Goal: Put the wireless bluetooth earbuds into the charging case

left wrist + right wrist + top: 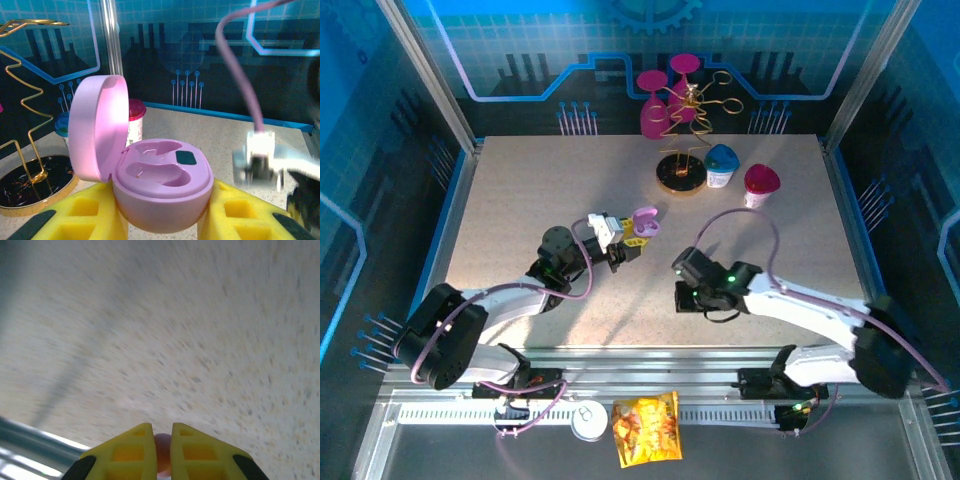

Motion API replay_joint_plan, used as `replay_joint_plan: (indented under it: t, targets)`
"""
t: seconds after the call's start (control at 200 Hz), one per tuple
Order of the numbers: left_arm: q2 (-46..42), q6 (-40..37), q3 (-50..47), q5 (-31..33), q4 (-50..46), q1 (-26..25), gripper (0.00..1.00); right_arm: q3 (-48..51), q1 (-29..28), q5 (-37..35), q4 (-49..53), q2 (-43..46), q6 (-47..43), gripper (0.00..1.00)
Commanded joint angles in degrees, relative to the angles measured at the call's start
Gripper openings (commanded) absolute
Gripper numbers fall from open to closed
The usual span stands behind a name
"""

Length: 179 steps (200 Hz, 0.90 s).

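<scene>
From above: the left gripper [635, 240] clamps the lilac charging case [645, 220] near the middle of the counter [520, 200], lid flipped up. At 4 o'clock from the case, apart from it, the right gripper [680, 270] hangs low over the counter. Two lidded cups [740, 175] stand off at 2 o'clock.

Left wrist view — the case sits squeezed between yellow fingers [85, 215], lid standing open at 9 o'clock, both wells bare.

Right wrist view: the fingers are pinched almost together on a tiny pinkish earbud [162, 452], just a sliver of it peeking between them at 6 o'clock, with blurred speckled counter beyond.
</scene>
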<state>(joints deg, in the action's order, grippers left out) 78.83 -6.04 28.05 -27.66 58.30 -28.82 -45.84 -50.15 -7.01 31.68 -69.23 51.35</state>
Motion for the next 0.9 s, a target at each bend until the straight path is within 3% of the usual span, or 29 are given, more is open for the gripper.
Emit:
replay_joint_plan:
  t: [0.0, 0.16, 0.365, 0.58, 0.891]
  targets:
    - [0.10, 1.45, -0.19, -0.95, 3.80, 0.34, 0.21, -1.30, 2.34, 0.62, -9.16, 7.12, -7.21, 0.06]
    - [0.36, 2.73, -0.05, -1.71, 4.65, 0.18, 0.21, -3.40, 4.73, 5.14, -19.65, 11.81, -13.34, 0.06]
    - [1.14, 4.70, 0.16, -2.59, 7.04, -0.33, 0.21, -7.81, 5.44, 10.06, -30.98, 8.74, -17.10, 0.06]
    - [0.99, 4.91, 0.18, -3.38, 7.43, -0.62, 0.21, -11.05, 5.47, 13.63, -36.32, 2.89, -17.36, 0.06]
    - [-0.68, 5.58, -0.52, -3.18, 7.79, -0.79, 0.21, -10.21, 5.74, 12.46, -37.97, -0.45, -16.81, 0.06]
